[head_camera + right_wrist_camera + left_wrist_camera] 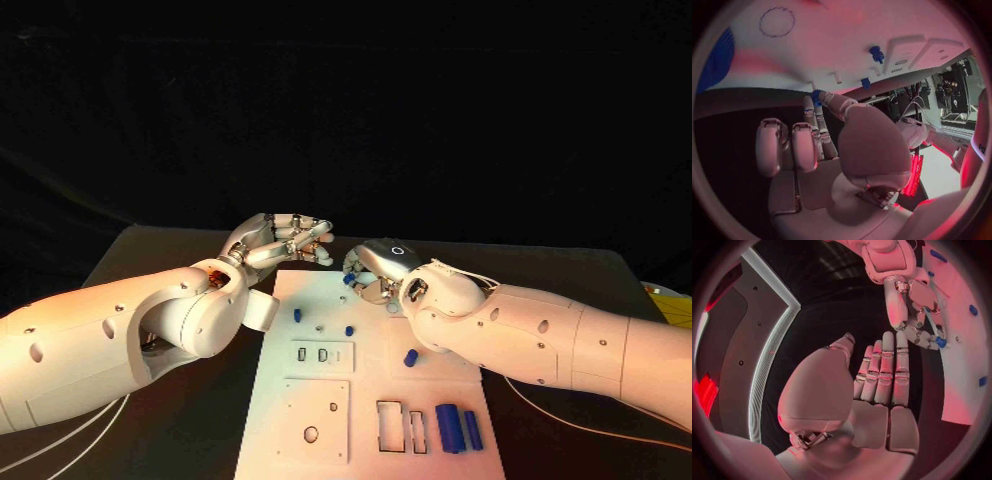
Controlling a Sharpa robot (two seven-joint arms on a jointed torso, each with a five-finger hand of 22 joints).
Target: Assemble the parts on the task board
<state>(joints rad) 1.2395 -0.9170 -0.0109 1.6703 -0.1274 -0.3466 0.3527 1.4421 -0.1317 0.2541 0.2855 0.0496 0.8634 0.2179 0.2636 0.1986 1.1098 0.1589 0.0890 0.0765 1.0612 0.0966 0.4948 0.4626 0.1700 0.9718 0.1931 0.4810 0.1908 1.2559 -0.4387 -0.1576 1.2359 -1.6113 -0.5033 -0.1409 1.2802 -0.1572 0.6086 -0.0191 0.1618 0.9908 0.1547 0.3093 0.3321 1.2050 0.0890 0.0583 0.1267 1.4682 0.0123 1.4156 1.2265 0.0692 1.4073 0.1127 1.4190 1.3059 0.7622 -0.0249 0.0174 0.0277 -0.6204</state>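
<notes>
Matt white task board, ridged blue plastic parts, matt black table, metallic silver left hand

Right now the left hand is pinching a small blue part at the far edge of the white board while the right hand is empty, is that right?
The hands are swapped. The right wrist view shows the right hand pinching the small blue part at the task board edge. The left wrist view shows the left hand holding nothing, fingers straight.

The two arms have smooth white shells with small dark screw holes. Each robot hand, left and right, is silver metal with segmented fingers. Thin white cables hang under both arms.
</notes>
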